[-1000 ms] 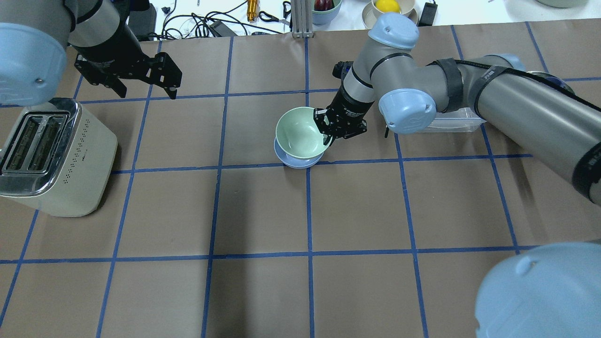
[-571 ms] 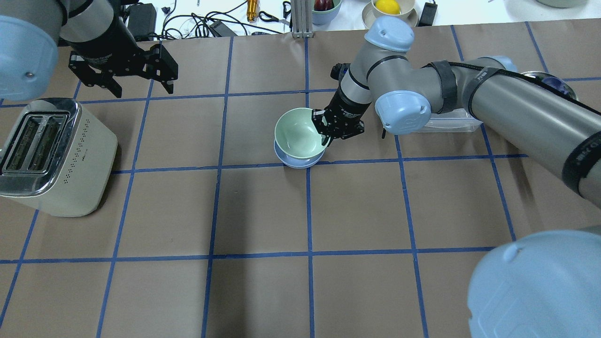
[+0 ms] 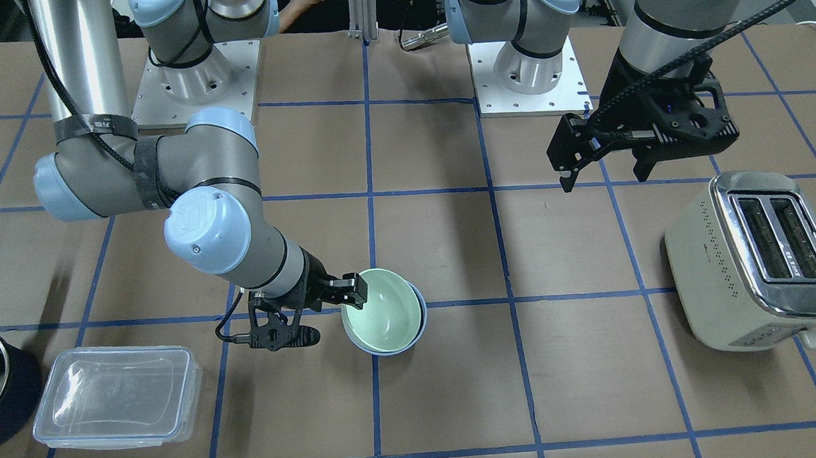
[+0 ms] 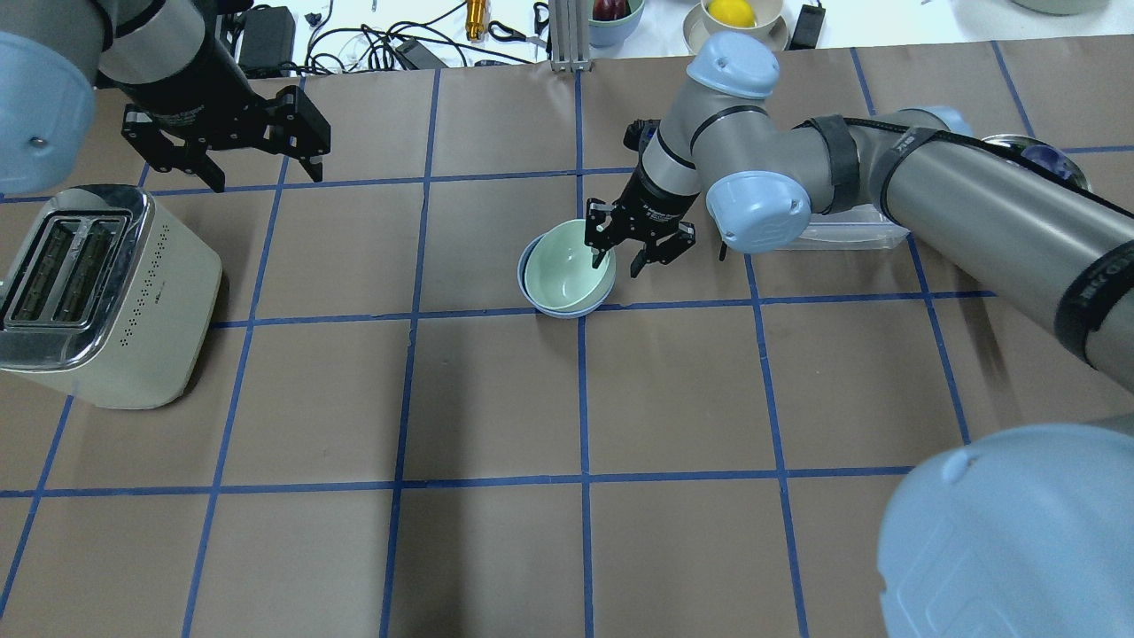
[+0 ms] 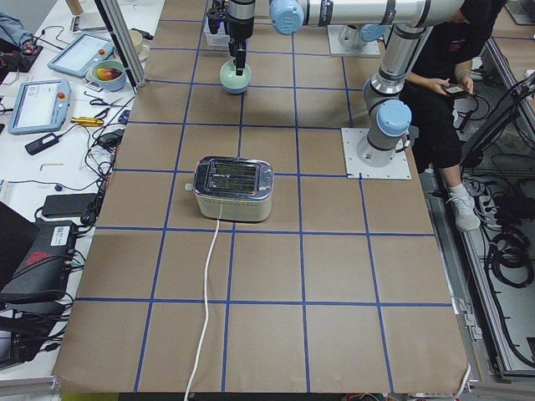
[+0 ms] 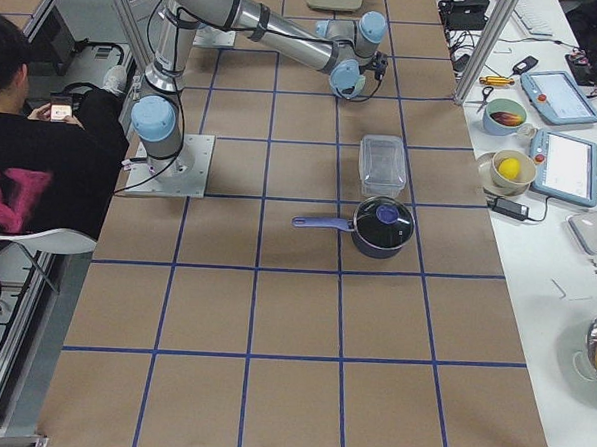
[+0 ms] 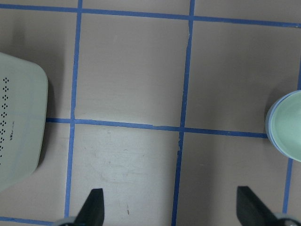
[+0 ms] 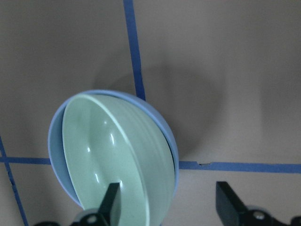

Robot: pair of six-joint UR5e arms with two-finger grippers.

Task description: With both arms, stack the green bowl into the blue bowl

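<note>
Now the green bowl (image 4: 567, 270) sits inside the blue bowl (image 4: 556, 312) — right gripper (image 4: 616, 268) unclenched astride its rim.

6 cameras, 1 table (image 4: 496, 399)
2 looked steeply down from opposite sides, 2 stood far off at the ends, 2 rode the wrists, close; those 2 shared the green bowl (image 8: 108, 155).

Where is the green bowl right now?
In the overhead view the green bowl sits nested inside the blue bowl near the middle of the table. The open right gripper has one of its fingers on each side of the bowl's right rim.
</note>
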